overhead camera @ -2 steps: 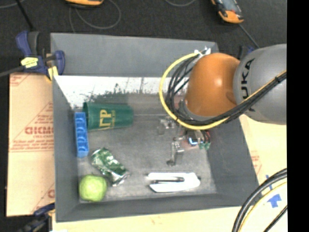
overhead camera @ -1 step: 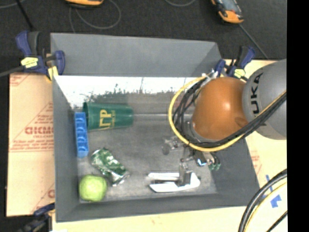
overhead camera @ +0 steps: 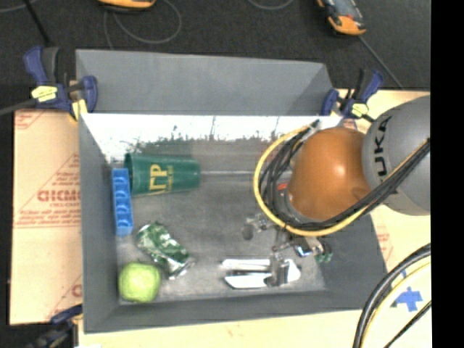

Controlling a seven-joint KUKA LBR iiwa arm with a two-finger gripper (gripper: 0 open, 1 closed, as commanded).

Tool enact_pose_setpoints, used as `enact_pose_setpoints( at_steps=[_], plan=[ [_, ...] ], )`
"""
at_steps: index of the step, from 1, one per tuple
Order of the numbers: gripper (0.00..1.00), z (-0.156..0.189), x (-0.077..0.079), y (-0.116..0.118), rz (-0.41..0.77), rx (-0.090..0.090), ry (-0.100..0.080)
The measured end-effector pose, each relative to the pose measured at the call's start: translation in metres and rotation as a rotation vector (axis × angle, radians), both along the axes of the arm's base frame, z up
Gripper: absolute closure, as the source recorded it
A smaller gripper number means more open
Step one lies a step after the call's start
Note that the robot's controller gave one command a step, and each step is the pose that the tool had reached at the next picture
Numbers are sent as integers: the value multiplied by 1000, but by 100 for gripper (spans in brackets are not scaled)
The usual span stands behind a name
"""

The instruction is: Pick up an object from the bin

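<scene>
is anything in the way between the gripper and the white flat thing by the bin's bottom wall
Nothing visible. The gripper is right at the right end of the white flat thing; the crumpled green packet and green ball lie apart, further left.

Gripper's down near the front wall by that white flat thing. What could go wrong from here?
The gripper sits at the right end of the white flat object, not its middle, so a grasp may catch only an edge and slip. That object lies close to the bin's front wall, so a push could jam it there.
</scene>
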State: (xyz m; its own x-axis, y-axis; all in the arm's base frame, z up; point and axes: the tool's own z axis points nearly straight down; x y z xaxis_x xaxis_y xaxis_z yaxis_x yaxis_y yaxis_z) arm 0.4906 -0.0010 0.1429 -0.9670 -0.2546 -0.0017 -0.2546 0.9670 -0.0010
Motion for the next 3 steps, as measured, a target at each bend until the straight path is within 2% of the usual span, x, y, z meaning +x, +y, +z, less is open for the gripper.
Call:
enact_pose_setpoints(
  at_steps=[1, 2, 3],
  plan=[
    [0, -73, -11, -2, 110, 2, -22],
    [100, -70, -13, -4, -30, 2, -15],
    [100, -70, -13, -4, -30, 2, -15]
  ],
)
